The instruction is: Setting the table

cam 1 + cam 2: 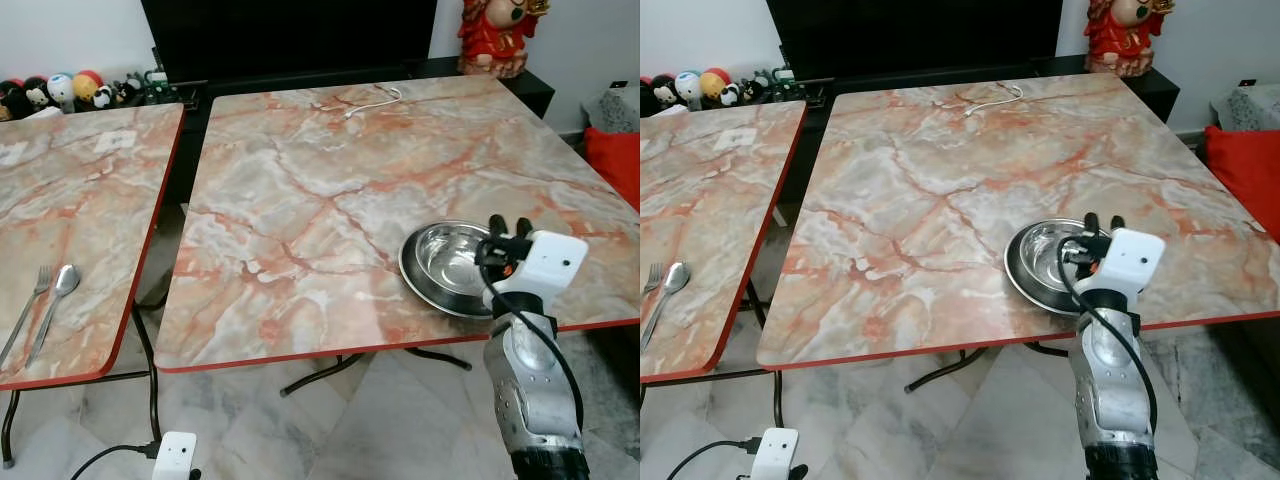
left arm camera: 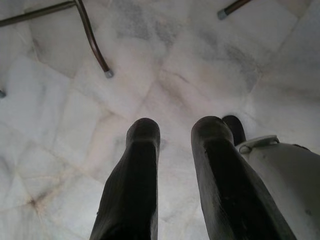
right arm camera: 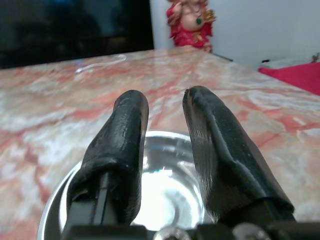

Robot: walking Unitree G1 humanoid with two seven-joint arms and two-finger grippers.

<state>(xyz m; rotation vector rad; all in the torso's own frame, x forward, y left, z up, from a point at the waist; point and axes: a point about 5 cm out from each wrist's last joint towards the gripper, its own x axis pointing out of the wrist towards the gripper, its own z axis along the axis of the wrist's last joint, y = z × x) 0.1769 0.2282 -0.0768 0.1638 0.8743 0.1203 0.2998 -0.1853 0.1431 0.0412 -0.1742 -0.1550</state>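
So, steel bowl (image 1: 452, 262) in plate (image 1: 420, 280), right gripper (image 1: 510, 226) above, jaws apart

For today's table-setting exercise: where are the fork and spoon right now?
The fork and spoon lie side by side near the front edge of the left table, on the robot's left, far from the steel bowl on the other table.

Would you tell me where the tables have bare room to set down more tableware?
The larger table is mostly bare, from the white cable at its far edge down to the near edge. The middle of its near edge is crowded: the steel bowl sits there with the right gripper over it. The left table is free beyond the fork and spoon.
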